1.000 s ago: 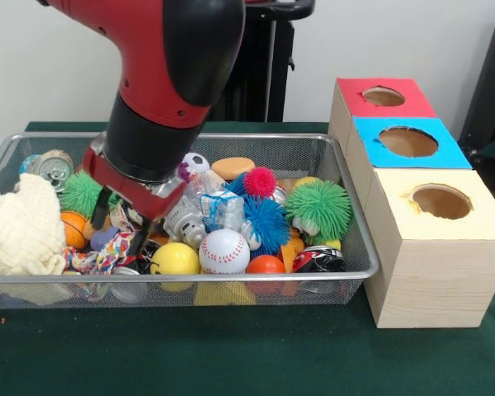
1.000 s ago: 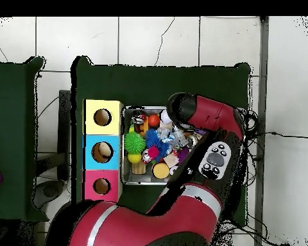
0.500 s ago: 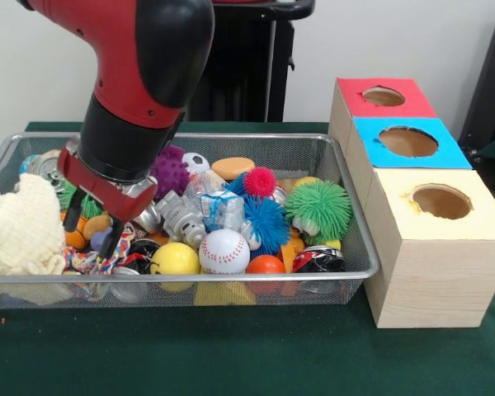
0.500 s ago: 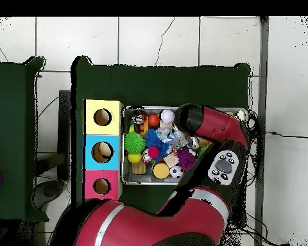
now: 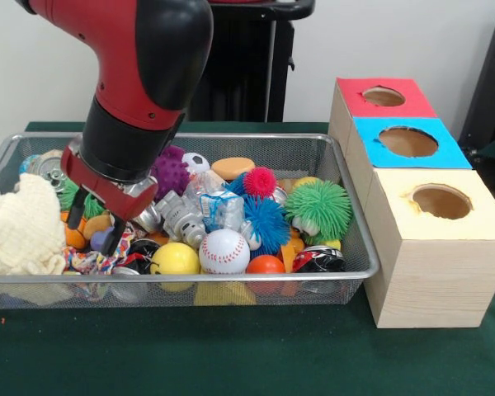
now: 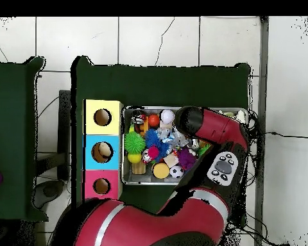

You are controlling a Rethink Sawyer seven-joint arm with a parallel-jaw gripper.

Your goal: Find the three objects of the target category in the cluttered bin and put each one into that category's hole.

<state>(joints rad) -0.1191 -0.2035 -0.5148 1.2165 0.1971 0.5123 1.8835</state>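
Bin (image 5: 346, 272): wire basket on the desk, crowded with toys.
Hand (image 5: 92, 223): fingers spread, empty, low over the left end beside the cloth (image 5: 21, 227).
Under it: rope toy (image 5: 107, 252), orange ball (image 5: 73, 233).
Advice: pick one target, descend straight, close gently.

The arm (image 6: 211, 131) hides the bin's (image 6: 126, 179) right half from overhead.
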